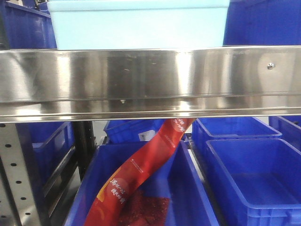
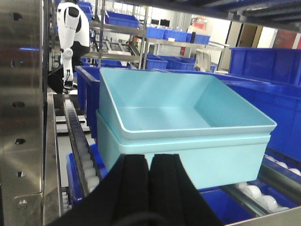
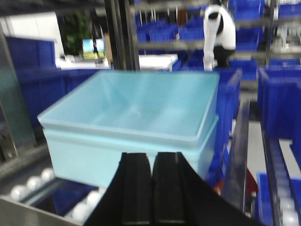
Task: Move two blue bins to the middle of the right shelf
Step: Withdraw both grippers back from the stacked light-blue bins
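Two nested pale sky-blue plastic bins point(image 2: 188, 136) sit on the steel shelf's rollers point(image 2: 256, 192), behind its brushed-metal rail point(image 1: 150, 75). Left gripper point(image 2: 149, 172) and right gripper point(image 3: 153, 172): jaws pressed together, holding nothing. Best backed off straight, clear of the rims.

My left tool point(image 2: 149, 175) has its two black fingers pressed together, holding nothing. My right tool point(image 3: 152, 175) too.

We see the two blue bins point(image 2: 188, 136) in a pale sky blue, plain and unpatterned, much lighter than the deep royal-blue crates point(image 1: 254, 174) around them. The shelf's front rail point(image 1: 150, 80) is shiny brushed silver, the upright point(image 1: 14, 174) dull grey dotted with dark holes. A red banner point(image 1: 141, 169) carries white and yellow lettering. Both the left gripper point(image 2: 149, 188) and the right gripper point(image 3: 153, 188) are matt black. The rollers point(image 3: 28, 186) look white.
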Available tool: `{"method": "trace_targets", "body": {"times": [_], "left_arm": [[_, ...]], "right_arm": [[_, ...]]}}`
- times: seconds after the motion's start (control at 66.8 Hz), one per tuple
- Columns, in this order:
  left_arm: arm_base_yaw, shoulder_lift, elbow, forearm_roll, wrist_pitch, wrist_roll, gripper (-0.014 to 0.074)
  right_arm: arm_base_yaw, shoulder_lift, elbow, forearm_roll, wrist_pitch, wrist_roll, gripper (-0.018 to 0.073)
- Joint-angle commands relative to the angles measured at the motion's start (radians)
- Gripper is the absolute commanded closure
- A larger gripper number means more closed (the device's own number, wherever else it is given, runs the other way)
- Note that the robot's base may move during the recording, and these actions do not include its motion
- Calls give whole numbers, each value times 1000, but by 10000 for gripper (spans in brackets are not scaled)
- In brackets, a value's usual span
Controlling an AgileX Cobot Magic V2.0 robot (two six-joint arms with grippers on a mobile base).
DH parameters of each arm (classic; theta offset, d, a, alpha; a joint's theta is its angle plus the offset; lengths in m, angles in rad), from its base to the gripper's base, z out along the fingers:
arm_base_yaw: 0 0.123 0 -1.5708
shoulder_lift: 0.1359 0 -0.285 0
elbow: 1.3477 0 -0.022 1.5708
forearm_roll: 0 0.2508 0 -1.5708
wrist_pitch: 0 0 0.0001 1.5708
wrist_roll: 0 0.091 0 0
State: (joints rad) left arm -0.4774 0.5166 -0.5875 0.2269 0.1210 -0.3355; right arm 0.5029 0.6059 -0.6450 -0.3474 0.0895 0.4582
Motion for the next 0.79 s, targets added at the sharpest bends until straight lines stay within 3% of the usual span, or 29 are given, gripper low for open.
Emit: {"method": "trace_targets", "body": {"times": [0.0,0.689,0.778], "left_arm": [[-6,-10,-2,5,-13,3,707],[-6,-10,-2,5,-13,3,707],[-6,-10,-2,5,-13,3,707]], "right_arm": [[-2,-28,-2,-9,-19,-6,726],[-5,-45,15,-9,-61,-8,726],[-56,-77,81,44,-163,-143,726]]}}
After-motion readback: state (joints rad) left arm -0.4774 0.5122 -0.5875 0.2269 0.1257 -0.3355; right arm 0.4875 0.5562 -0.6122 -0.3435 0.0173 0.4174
